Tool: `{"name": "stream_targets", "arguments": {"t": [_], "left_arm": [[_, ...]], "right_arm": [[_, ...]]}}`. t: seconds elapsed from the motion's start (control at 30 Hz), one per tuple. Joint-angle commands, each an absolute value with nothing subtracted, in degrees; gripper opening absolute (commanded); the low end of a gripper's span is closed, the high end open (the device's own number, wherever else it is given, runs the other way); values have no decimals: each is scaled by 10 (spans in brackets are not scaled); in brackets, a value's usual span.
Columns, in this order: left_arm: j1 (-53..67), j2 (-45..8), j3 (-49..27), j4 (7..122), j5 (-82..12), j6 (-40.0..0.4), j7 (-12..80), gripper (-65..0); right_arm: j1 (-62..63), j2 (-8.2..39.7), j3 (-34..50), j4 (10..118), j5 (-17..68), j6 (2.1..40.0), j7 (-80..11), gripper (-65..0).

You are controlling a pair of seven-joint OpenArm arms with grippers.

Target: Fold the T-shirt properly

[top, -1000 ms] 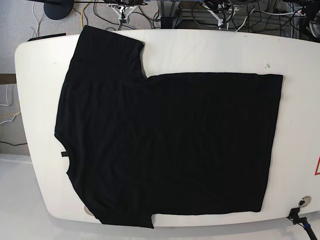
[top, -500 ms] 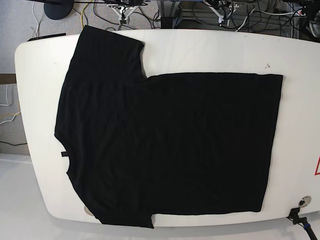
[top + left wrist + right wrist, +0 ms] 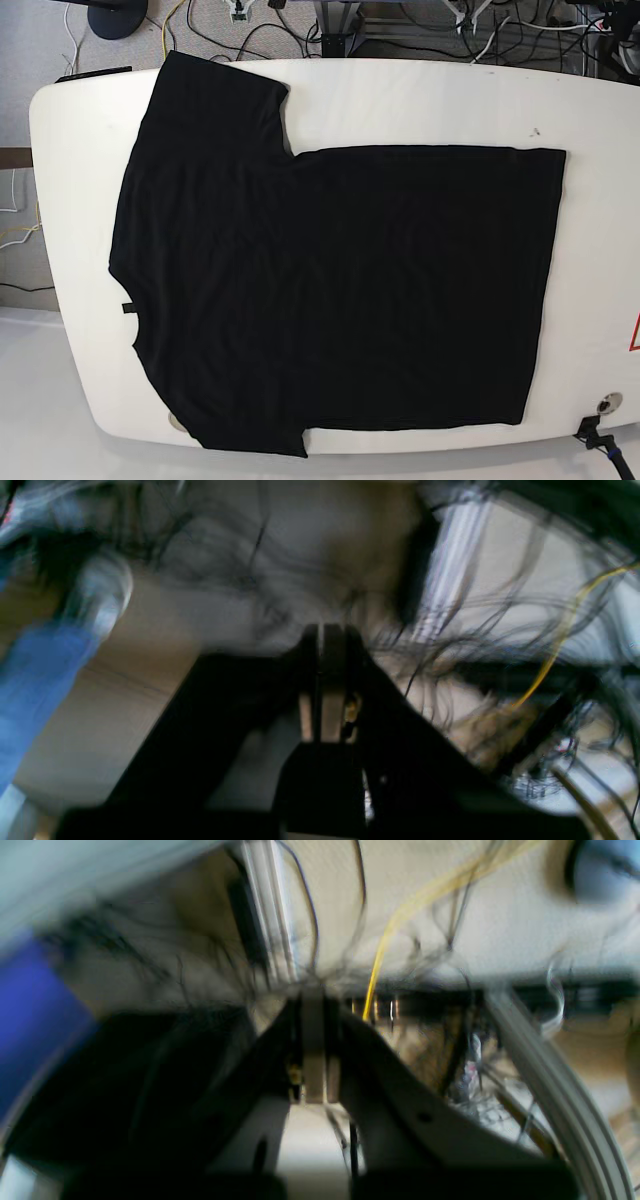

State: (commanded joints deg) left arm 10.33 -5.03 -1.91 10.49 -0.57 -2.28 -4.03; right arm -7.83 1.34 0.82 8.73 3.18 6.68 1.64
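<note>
Through the left wrist camera everything is smeared, but the left gripper point(image 3: 322, 680) shows plainly enough: its two fingers are pressed flat together with nothing between them, pointing at a tangle of cables point(image 3: 500, 645) and a yellow cable point(image 3: 565, 645) over a pale floor.

The right wrist view is just as blurred. The right gripper point(image 3: 314, 1040) is likewise closed and empty, with a yellow cable point(image 3: 400, 920) and an aluminium rail point(image 3: 270, 920) beyond it.

From the base camera, the black T-shirt point(image 3: 330, 290) lies spread flat on the white table point(image 3: 450, 100), collar toward the left edge, hem toward the right, one sleeve reaching the far edge and the other the near edge. Only the gripper tips of both arms show here, at the top edge.
</note>
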Motion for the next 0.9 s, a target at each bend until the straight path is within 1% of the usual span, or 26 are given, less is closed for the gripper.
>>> {"name": "stream_targets", "arguments": {"t": [0.8,0.9], "left_arm": [[110,-51,-21,109,-11,-19,-41,-650],[109,-48,-18,113,-9,-29,-47,-650]], "right_arm": [[-83,13,9,90,32,70,19,-650],[-82,14,7,91,30,69,22,-650]]}}
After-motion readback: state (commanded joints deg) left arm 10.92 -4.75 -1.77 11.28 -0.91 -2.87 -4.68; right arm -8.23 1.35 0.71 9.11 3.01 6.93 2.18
